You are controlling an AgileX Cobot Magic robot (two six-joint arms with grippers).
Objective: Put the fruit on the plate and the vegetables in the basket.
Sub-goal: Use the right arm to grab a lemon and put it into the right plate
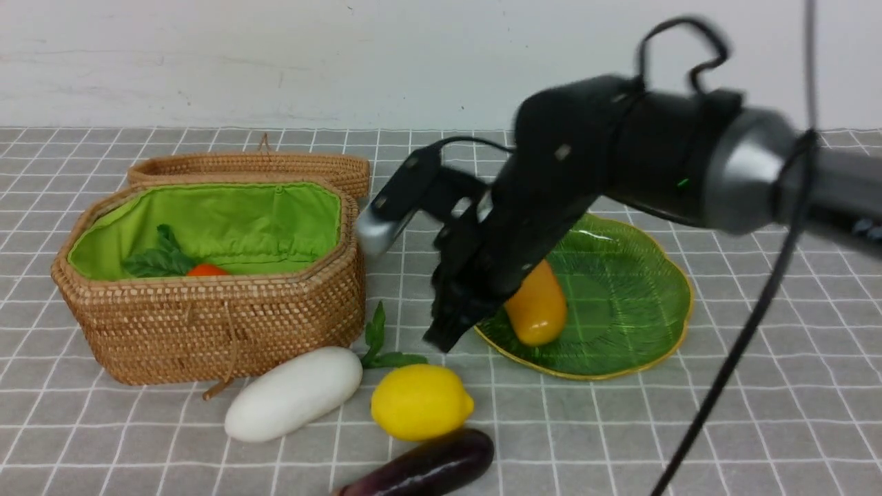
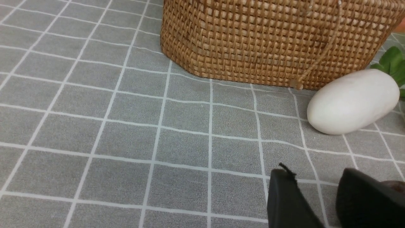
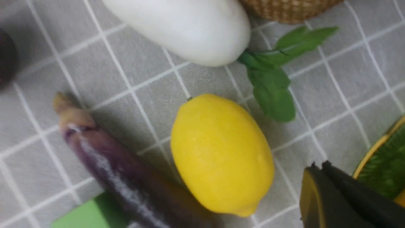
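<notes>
The basket (image 1: 227,324) stands at the left with its green lining showing and the carrot (image 1: 205,270) inside. In front of it lie the white vegetable (image 1: 293,393), the lemon (image 1: 420,401) and the aubergine (image 1: 427,468). The mango-like fruit (image 1: 541,310) rests on the green plate (image 1: 620,296). My right gripper (image 1: 441,337) hangs shut and empty just left of the plate's rim, above and behind the lemon (image 3: 221,152). My left gripper (image 2: 314,172) is open above bare cloth, short of the white vegetable (image 2: 352,101). A dark round fruit (image 3: 6,57) shows at the frame edge.
The basket's woven lid (image 1: 255,169) lies behind the basket. The white vegetable's green leaves (image 3: 275,79) spread on the cloth between the basket and the lemon. A flat green thing (image 3: 85,215) shows beside the aubergine (image 3: 126,177). A black cable (image 1: 744,331) hangs at the right.
</notes>
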